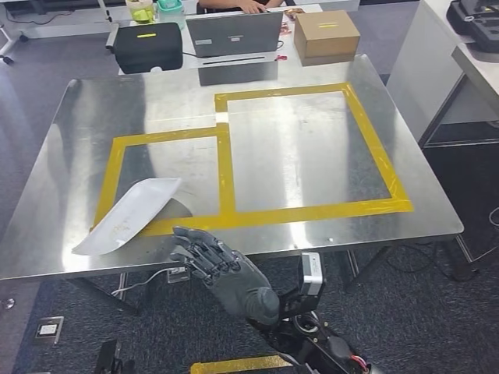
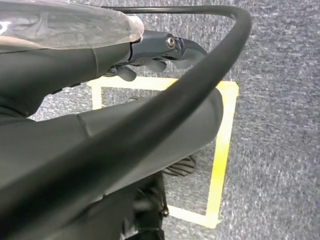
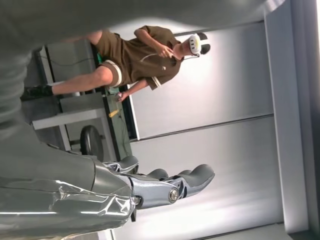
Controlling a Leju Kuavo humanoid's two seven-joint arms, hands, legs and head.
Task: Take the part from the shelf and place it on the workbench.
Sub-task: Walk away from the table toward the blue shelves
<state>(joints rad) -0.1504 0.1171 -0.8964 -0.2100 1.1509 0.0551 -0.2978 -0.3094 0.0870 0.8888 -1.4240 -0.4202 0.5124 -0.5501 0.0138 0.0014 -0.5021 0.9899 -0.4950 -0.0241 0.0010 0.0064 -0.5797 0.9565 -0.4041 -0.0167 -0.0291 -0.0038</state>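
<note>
Now the white part point(image 1: 130, 214) lies on the steel workbench point(image 1: 70, 156), overlapping the near left corner of the yellow tape outline point(image 1: 224, 175). Just beside it, off the bench's near edge, the right hand point(image 1: 214, 265) hovers with fingers apart, grasping nothing. Left hand point(image 2: 158, 52) hangs above carpet; its grasp is unclear.

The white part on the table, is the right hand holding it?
No. The right hand hovers open at the table's near edge, beside the white part, with a gap between them.
</note>
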